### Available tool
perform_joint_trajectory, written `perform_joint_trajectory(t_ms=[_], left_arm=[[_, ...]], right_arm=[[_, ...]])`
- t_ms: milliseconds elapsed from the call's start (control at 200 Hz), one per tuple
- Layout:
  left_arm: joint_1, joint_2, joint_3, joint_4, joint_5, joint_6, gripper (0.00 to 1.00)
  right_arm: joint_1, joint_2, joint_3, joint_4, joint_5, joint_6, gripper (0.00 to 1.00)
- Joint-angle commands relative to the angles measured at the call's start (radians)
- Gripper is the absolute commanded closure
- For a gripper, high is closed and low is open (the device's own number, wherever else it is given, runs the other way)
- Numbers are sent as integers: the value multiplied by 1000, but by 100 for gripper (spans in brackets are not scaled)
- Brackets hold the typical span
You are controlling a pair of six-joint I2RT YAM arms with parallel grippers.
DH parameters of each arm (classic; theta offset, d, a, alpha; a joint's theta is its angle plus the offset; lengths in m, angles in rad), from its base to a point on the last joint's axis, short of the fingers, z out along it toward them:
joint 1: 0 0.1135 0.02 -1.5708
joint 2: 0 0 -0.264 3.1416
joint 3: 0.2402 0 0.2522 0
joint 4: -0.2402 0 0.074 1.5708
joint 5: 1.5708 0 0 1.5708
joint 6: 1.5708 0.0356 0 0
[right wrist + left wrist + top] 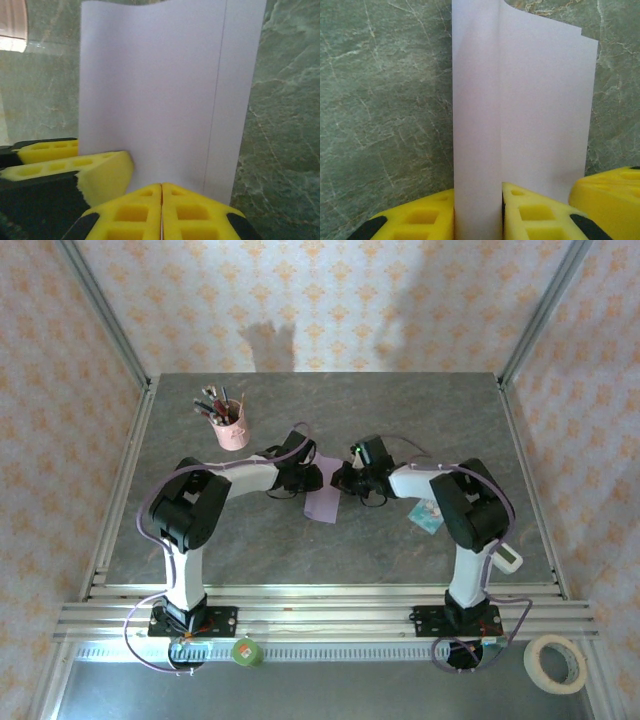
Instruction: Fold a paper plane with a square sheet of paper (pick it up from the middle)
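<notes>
Grey stone-look desk [400, 410] lies under me, with orange flowery walls all round it. Both my arms reach to the middle of the top view. The square sheet of paper [322, 502] is right there, a pale lilac patch just below where they meet.

My left gripper [477, 222] is squeezing the sheet. In the left wrist view a strip of it comes up between the two yellow fingers at the bottom of the frame. One side is curled over onto the rest. It is soft and round at the top, not pressed flat.

My right gripper [161, 210] is closed. Its two yellow fingers touch each other at the bottom middle of the right wrist view, right at the near edge of the sheet. I cannot tell if any paper is caught between them. A thin straight line runs up the right side of the sheet in that frame. It looks like a crease.

So I think the job has only just got going. One long fold is started. I see no sharp tip and no wings yet, so most folds are left to do.

The pink pen cup [232, 430] in the upper left and the small teal packet [427, 515] on the right sit apart from the sheet.
</notes>
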Motion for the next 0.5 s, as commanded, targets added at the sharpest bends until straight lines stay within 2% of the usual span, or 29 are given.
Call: perform_joint_trajectory(t_ms=[0, 155, 320, 495], left_arm=[[-8, 58, 0, -56, -62, 22, 72], [-8, 47, 8, -68, -59, 21, 69], [10, -19, 15, -77, 0, 31, 60], [43, -72, 0, -60, 98, 53, 51]], right_arm=[[3, 36, 35, -60, 5, -22, 92], [2, 67, 52, -124, 48, -37, 92], [3, 105, 81, -270, 147, -89, 92], [2, 119, 87, -291, 161, -106, 92]])
